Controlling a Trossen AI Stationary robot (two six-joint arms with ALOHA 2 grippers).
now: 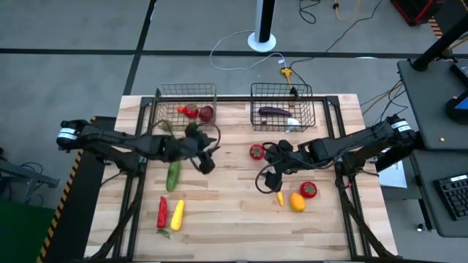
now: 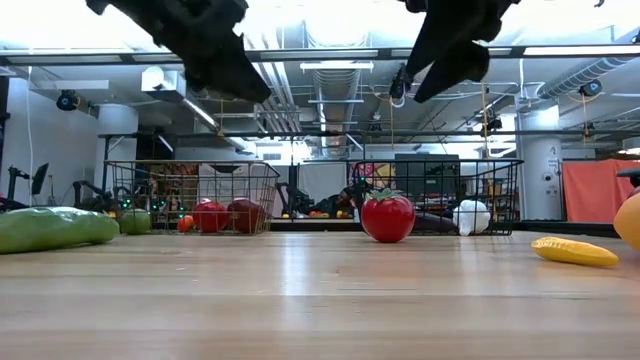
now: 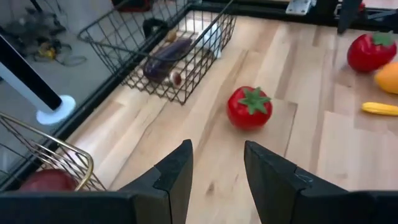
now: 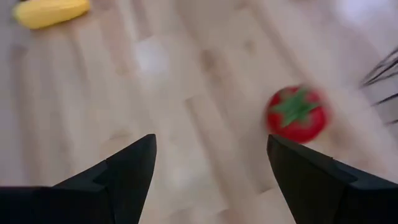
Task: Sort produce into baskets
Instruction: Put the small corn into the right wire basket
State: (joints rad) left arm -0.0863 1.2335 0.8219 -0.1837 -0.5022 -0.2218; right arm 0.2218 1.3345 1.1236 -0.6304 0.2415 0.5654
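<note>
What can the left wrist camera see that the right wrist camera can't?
Only the left wrist view shows a wire basket with an eggplant in it, a second tomato, an orange, and the left end effector, open and empty. Only the right wrist view shows the right end effector, open wide and empty. Both show the tomato on the table and a long yellow vegetable.
</note>
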